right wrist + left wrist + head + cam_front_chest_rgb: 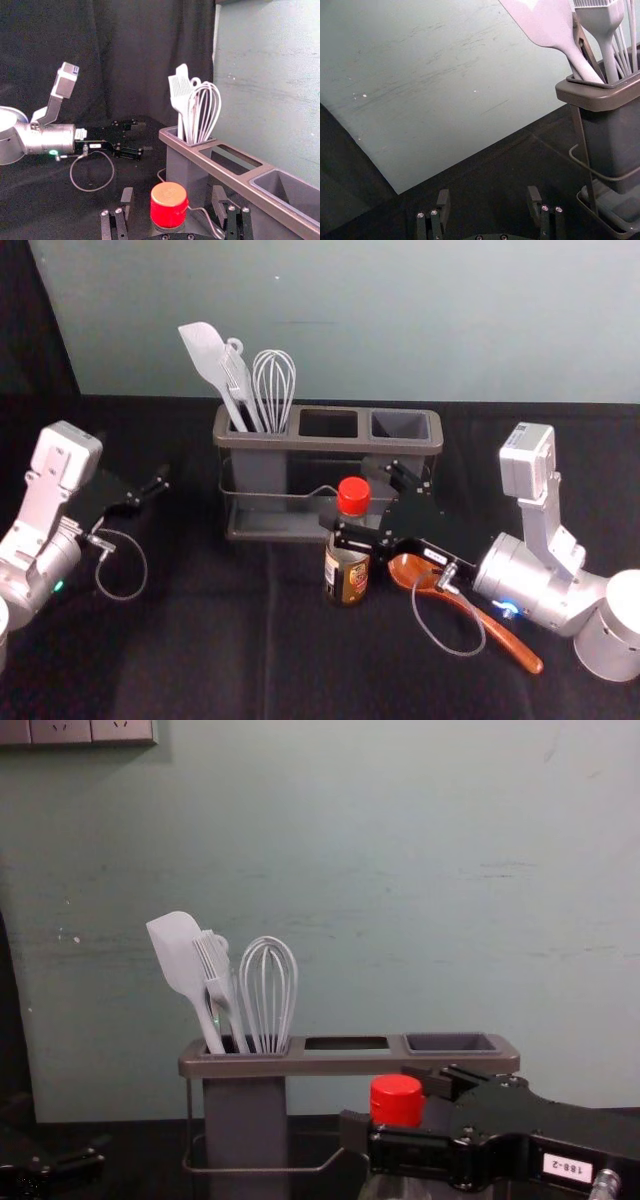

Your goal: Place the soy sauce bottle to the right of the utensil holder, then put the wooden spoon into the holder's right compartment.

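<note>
The soy sauce bottle point(346, 570), red-capped, stands upright before the utensil holder point(330, 436). My right gripper point(352, 496) is open around its neck, one finger on each side; in the right wrist view, gaps separate the red cap point(168, 202) from both fingers of the right gripper point(172, 198). The wooden spoon point(470, 615) lies on the table, its bowl partly under the right gripper. The holder's right compartment point(451, 1043) holds nothing visible. My left gripper point(150, 492) is open left of the holder, with nothing between its fingers in the left wrist view point(489, 200).
A white spatula point(205, 355), a brush and a whisk point(274, 380) stand in the holder's left compartment. A pale wall point(400, 320) rises behind the black-covered table point(200, 640). Cable loops hang from both arms, the right one over the spoon.
</note>
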You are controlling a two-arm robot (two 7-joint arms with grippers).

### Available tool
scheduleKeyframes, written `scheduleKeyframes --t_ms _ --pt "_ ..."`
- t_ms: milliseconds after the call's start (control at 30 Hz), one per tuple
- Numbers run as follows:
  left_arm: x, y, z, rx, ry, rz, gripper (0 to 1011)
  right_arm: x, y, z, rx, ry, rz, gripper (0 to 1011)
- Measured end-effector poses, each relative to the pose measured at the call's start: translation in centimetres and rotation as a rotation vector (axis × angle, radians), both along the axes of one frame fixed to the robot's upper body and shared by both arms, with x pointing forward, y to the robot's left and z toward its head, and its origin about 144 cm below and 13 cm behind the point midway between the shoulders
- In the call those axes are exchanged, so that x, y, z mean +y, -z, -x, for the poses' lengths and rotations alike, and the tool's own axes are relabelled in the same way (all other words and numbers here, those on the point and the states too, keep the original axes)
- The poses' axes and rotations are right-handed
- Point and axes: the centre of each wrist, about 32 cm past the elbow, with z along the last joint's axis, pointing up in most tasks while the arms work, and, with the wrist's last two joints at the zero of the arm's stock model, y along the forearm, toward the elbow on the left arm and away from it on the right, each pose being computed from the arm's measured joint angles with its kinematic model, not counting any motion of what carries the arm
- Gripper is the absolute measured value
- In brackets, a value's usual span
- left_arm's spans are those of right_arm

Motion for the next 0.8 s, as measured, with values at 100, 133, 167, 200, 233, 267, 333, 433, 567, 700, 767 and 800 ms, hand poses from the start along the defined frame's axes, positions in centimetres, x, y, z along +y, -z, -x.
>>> scheduleKeyframes --t_ms 100,133,167,200,233,267,333,433,567,700,767,800 --pt "0.00 0.00 0.00 0.000 0.000 0.000 1005 0.07 0.04 -0.04 0.002 0.000 -0.001 1003" --pt "0.00 0.00 0.00 0.000 0.000 0.000 1005 0.08 0.04 -0.04 0.002 0.000 -0.002 998" --pt "0.00 0.00 0.00 0.000 0.000 0.000 1005 0.12 0.04 -0.05 0.002 -0.001 -0.003 982" --pt "0.00 0.00 0.00 0.000 0.000 0.000 1005 0.15 0.03 -0.05 0.002 0.000 -0.004 970" --pt "0.00 0.00 0.00 0.000 0.000 0.000 1005 0.18 0.03 -0.05 0.003 0.000 -0.005 947" --pt "0.00 0.00 0.00 0.000 0.000 0.000 1005 0.19 0.03 -0.05 0.004 0.005 -0.008 920" --pt "0.00 0.00 0.00 0.000 0.000 0.000 1005 0.20 0.05 -0.04 0.006 0.007 -0.011 875" --pt "0.00 0.00 0.00 0.000 0.000 0.000 1005 0.24 0.09 -0.04 0.007 0.008 -0.013 812" --pt "0.00 0.00 0.00 0.000 0.000 0.000 1005 0.31 0.13 -0.01 0.007 0.007 -0.010 695" --pt "0.00 0.00 0.00 0.000 0.000 0.000 1005 0.43 0.14 0.05 0.006 0.004 -0.008 538" --pt "0.00 0.00 0.00 0.000 0.000 0.000 1005 0.48 0.09 0.08 0.003 0.003 -0.005 489" --pt "0.00 0.00 0.00 0.000 0.000 0.000 1005 0.49 0.06 0.09 0.002 0.003 -0.005 431"
